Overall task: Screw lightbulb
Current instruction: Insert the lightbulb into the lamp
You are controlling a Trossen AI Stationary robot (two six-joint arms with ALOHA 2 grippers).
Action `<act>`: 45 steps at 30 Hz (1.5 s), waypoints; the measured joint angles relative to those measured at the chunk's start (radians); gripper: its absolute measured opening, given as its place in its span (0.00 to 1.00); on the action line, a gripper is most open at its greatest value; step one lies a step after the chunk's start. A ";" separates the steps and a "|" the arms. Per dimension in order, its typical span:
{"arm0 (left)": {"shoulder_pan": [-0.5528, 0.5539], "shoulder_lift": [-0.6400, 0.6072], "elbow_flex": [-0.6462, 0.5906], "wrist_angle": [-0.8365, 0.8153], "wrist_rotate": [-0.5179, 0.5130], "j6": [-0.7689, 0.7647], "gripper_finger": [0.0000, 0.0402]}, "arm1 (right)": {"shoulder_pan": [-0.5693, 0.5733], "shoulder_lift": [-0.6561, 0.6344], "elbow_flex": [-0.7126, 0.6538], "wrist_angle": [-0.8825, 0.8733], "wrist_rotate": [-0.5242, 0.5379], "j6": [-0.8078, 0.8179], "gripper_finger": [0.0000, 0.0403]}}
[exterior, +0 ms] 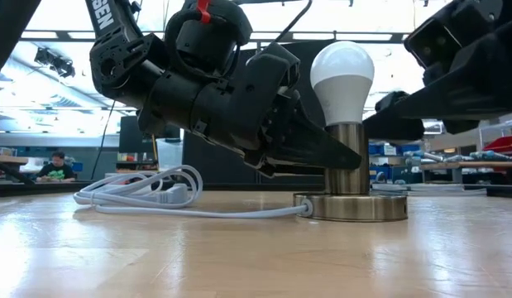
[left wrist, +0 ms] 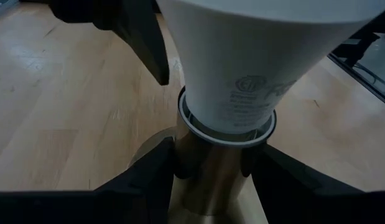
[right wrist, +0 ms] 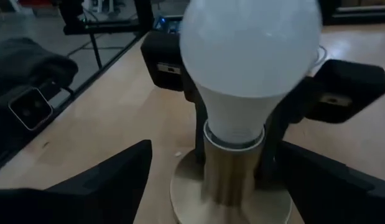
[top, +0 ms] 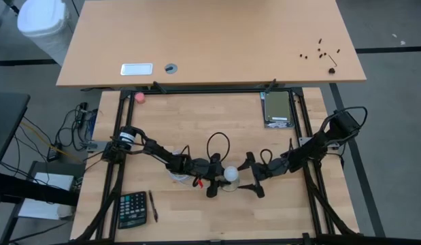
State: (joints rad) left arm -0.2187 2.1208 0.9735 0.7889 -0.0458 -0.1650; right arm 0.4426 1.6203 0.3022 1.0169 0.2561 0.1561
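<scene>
From my seat at the remote station I start at the left of the wooden table (top: 196,211), where a calculator (top: 132,208) lies with a pen (top: 154,205) just beside it near the front edge, and a small pink ball (top: 139,97) sits at the back. A coil of white cord (exterior: 148,192) lies behind the left arm and runs along the tabletop to a round brass lamp base (exterior: 355,207). My left gripper (left wrist: 211,180) reaches in low from the left, and its two fingers (left wrist: 152,180) are clamped on the brass stem of that base, one on each side, just under the socket collar. The lightbulb (exterior: 342,79) stands upright in the socket at the top of the stem, near the middle of the table between the two arms, its white globe up and its narrow neck seated in the collar. To its right, my right gripper (right wrist: 217,180) comes in from the other side with its fingers (right wrist: 111,180) spread wide on both sides of the bulb and stem, touching neither, so it holds nothing. Farther right, at the back, a grey flat box (top: 277,109) lies on the table.
</scene>
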 joint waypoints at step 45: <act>-0.002 0.001 -0.001 0.004 0.041 -0.001 0.49 | -0.027 0.000 0.059 -0.003 -0.140 -0.035 0.82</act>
State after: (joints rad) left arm -0.2211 2.1220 0.9726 0.7925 -0.0048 -0.1658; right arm 0.4155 1.6203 0.3611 1.0143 0.1164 0.1206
